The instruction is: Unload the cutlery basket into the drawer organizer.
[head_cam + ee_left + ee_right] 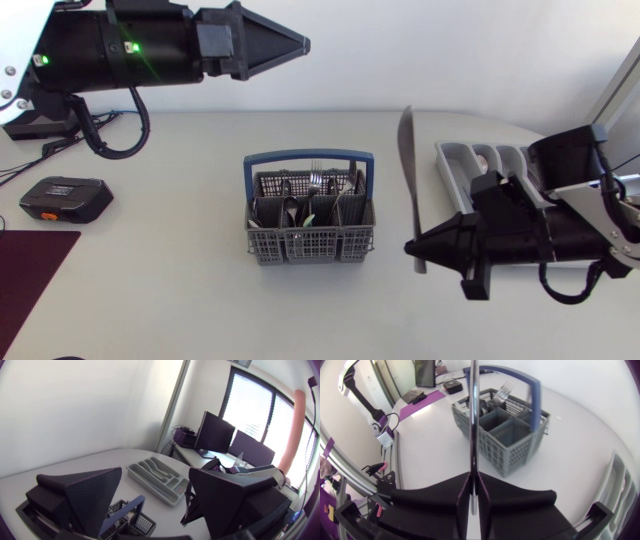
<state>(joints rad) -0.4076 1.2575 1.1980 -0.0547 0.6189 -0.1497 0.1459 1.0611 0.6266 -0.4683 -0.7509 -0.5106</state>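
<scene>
Basket (310, 215), grey mesh with a blue handle (310, 158), was recorded at mid-table, forks and spoons (315, 185) standing upright in its compartments. The grey organizer (465, 160) lay well to its right, partly covered by the right arm (570, 225). A black box (65, 198) with orange trim and a dark purple mat (30, 270) were noted near the table's left edge, well apart from the basket, with cables (100, 135) behind them.

The right gripper (412, 247) was clamped on a knife (407, 160) near its handle end. The blade pointed toward the far edge and was held over the strip between basket and organizer.

The left gripper (298, 42) was held at the far left, pointing right. In its wrist view the fingers (95, 495) stood well apart, with nothing gripped.

The table (180, 300) was a plain off-white surface.
</scene>
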